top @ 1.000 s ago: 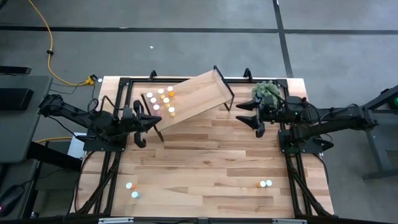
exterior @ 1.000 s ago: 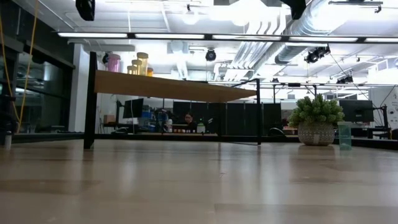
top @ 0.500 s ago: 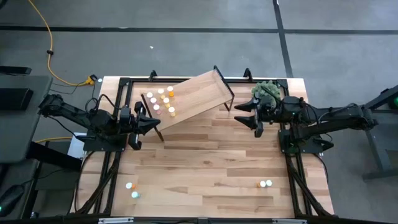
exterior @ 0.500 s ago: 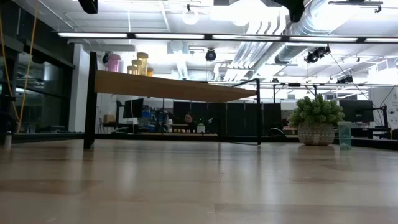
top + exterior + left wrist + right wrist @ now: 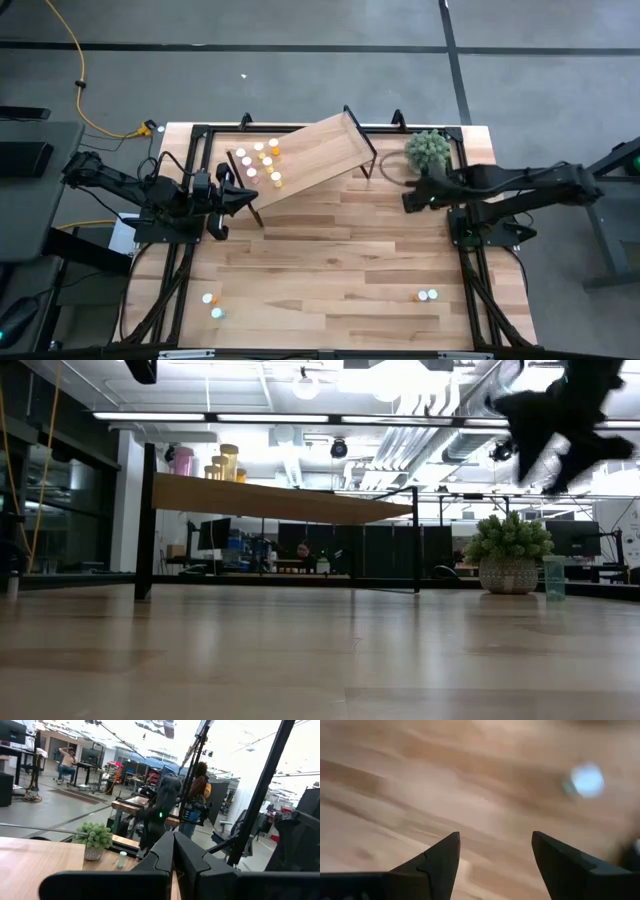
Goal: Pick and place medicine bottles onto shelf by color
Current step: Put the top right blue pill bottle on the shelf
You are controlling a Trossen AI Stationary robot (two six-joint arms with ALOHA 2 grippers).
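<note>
Five bottles (image 5: pixel 427 295) left on table, rest on shelf (image 5: pixel 300 160); right gripper (image 5: pixel 409 200) has just swung off the plant (image 5: pixel 427 150), jaws wide and empty, heading for one; left gripper (image 5: pixel 238 198) closed, empty, waiting by shelf.

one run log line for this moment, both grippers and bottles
left gripper: shut, beside shelf | right gripper: open, empty, above table | bottles: cluster on shelf

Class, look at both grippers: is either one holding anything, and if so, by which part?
Nothing is held. The left gripper has its jaws shut on nothing; the right gripper has its jaws open over bare tabletop.
</note>
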